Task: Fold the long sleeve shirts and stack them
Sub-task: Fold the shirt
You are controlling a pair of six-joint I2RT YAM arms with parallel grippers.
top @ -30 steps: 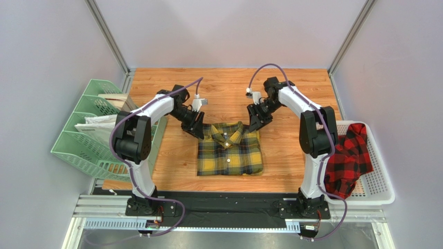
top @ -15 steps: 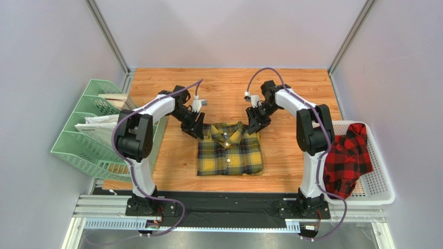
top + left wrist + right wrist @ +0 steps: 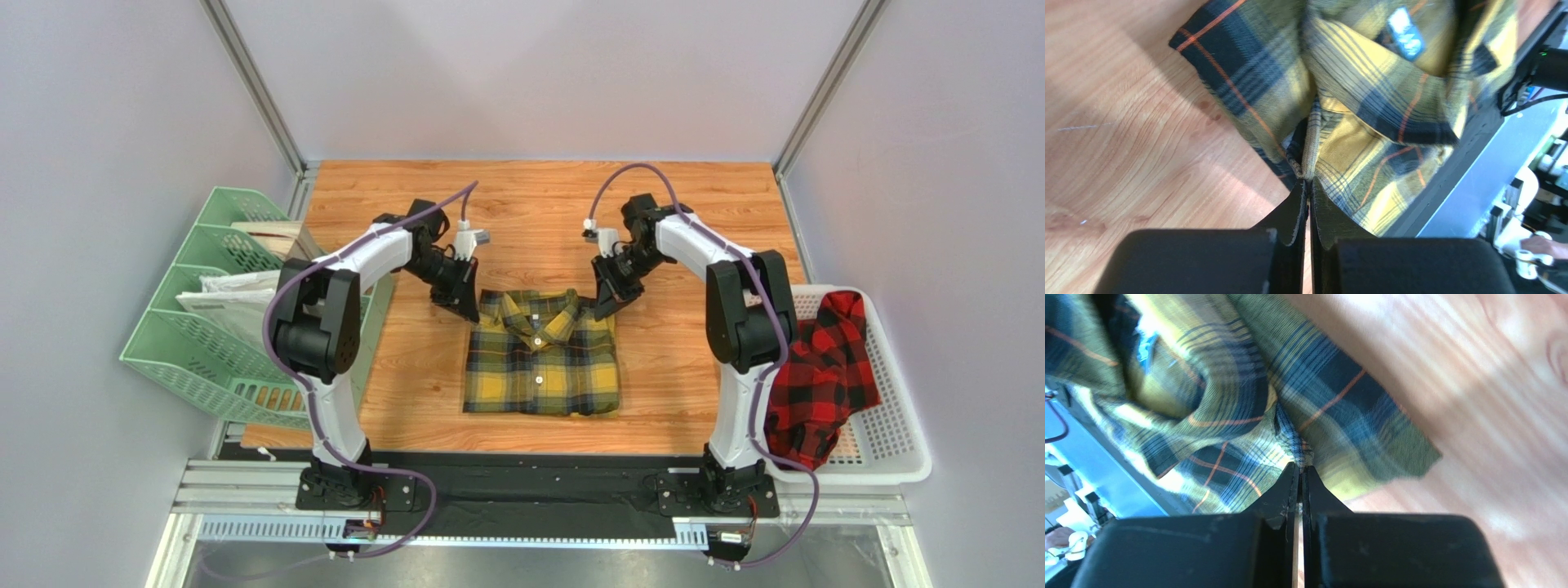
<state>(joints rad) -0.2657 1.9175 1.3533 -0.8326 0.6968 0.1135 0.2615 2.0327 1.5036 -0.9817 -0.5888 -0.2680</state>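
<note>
Wooden table (image 3: 687, 368) carries the folded yellow-and-black shirt (image 3: 540, 368) at frame centre. You find the red-and-black shirt (image 3: 824, 374) in the basket (image 3: 902, 441) at right. The left gripper (image 3: 1309, 187) and right gripper (image 3: 1299, 471) each clamp one of the yellow shirt's top corners, jaws closed.

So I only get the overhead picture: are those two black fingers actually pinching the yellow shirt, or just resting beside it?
Observer: The left wrist camera shows the left fingers shut on a fold of the yellow shirt beside the collar.
Operator: And the other side?
Observer: The right wrist camera shows the right fingers shut on a fold there too.
Operator: Anything else I miss?
Observer: A small blue label inside the collar.
</note>
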